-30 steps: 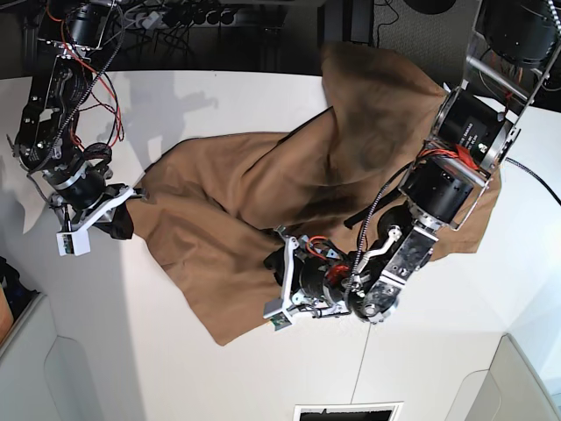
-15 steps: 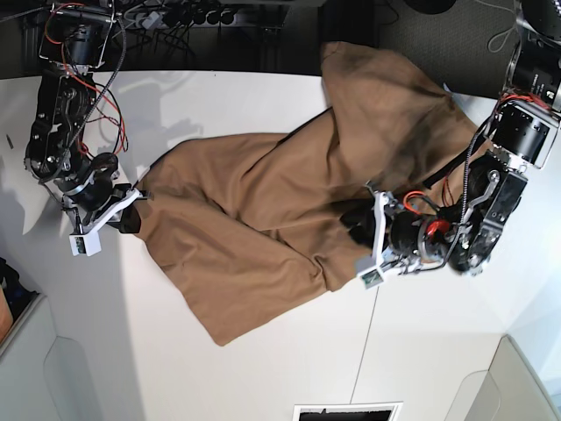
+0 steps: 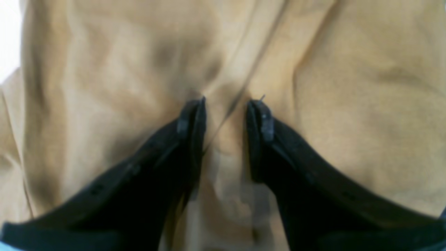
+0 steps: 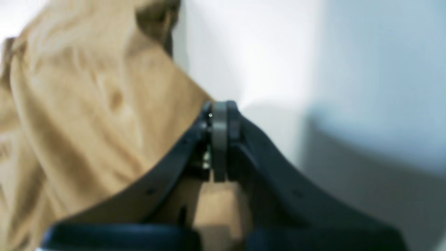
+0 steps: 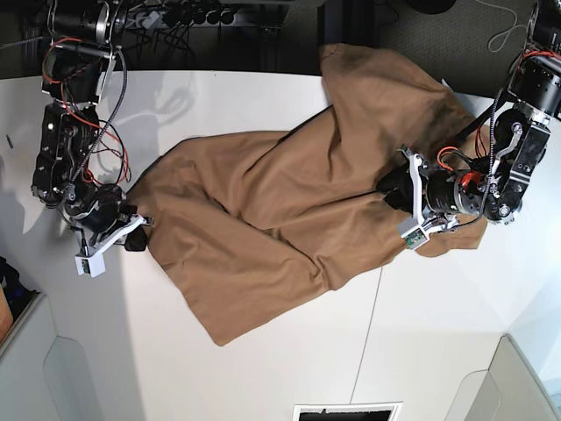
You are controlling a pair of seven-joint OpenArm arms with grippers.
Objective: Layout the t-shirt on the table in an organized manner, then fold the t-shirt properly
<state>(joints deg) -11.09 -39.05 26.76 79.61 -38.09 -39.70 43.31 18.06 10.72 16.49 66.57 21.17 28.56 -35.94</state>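
You are early in the job — the t-shirt lies rumpled in a long diagonal across the table, from a loose corner near the front edge up to a bunched end hanging past the far edge. No part is squared up yet, so all the spreading and every fold are left.

Nearest, your right gripper is pinched tight on the cloth's outer edge. Beyond it, your left gripper sits on the other side with its jaws part-way apart, a ridge of cloth between them.

The left wrist view gives you that ridge up close between the fingertips — whether they clamp it, I cannot tell. The right wrist view shows the pinched hem beside bare table
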